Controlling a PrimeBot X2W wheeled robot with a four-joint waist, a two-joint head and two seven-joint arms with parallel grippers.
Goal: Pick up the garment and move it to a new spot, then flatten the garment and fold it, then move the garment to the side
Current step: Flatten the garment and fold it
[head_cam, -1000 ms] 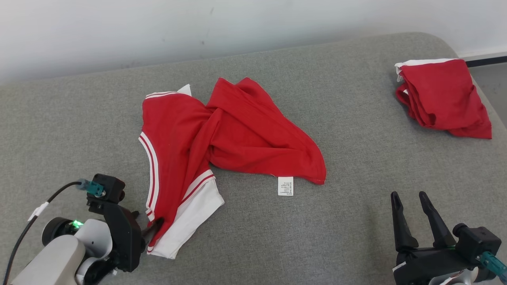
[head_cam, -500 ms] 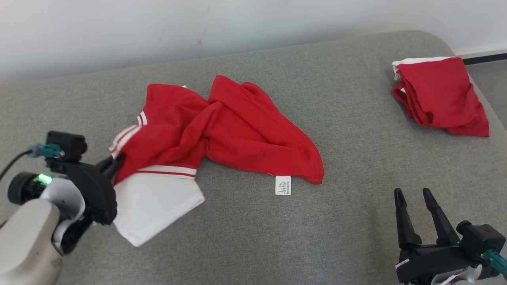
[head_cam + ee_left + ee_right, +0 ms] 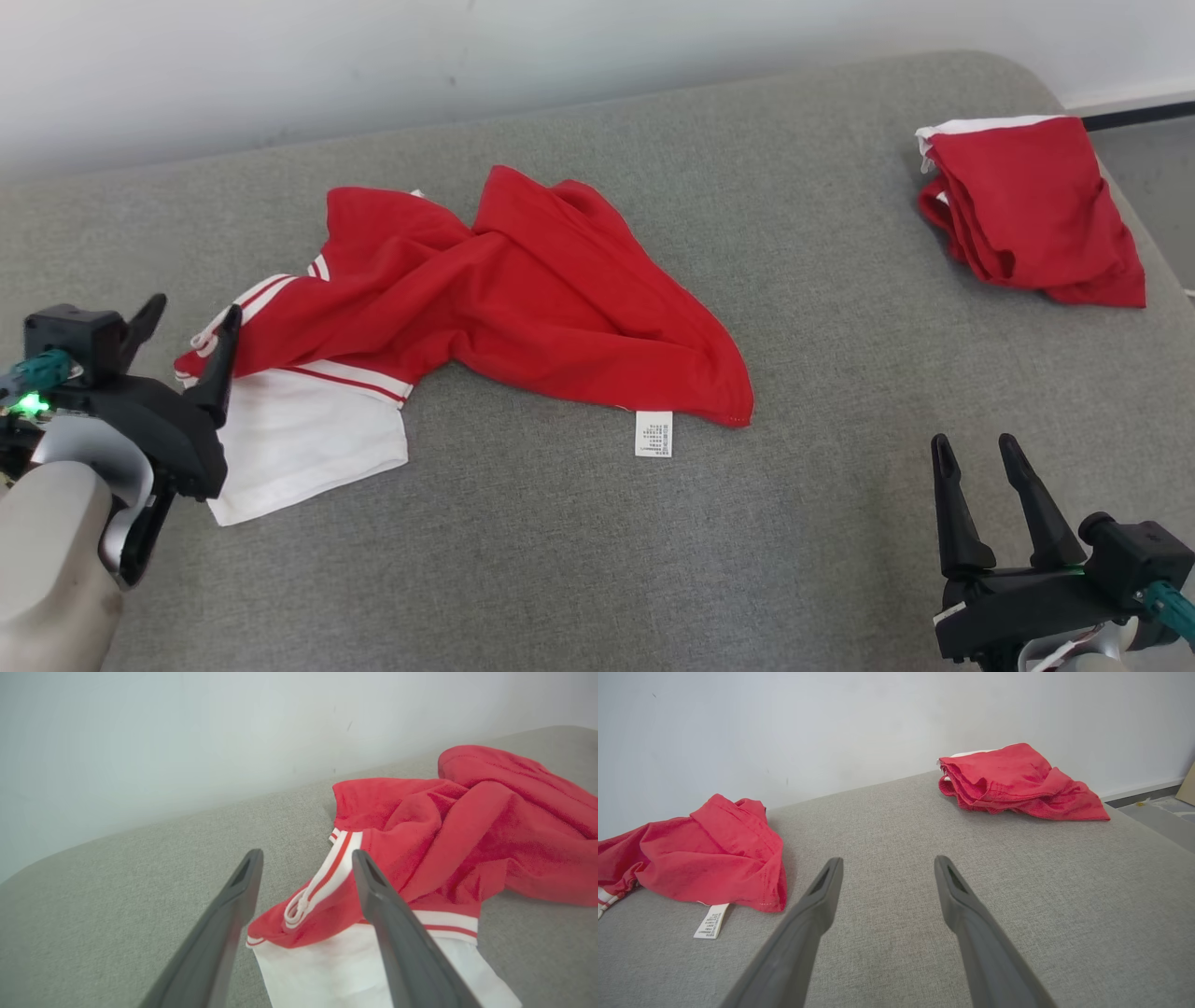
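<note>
Grey cushion (image 3: 579, 560) spans the frame. The crumpled red garment (image 3: 523, 299) lies on it left of centre, with its white sleeve at the lower left. A folded red pile (image 3: 1027, 205) sits at the upper right, well apart. At the left edge the left gripper (image 3: 191, 317) stands spread, the garment's striped hem between its fingers, unpinched. The right gripper (image 3: 974, 448), lower right, is spread over bare cushion. A white label (image 3: 653, 434) hangs at the garment's lower edge.
</note>
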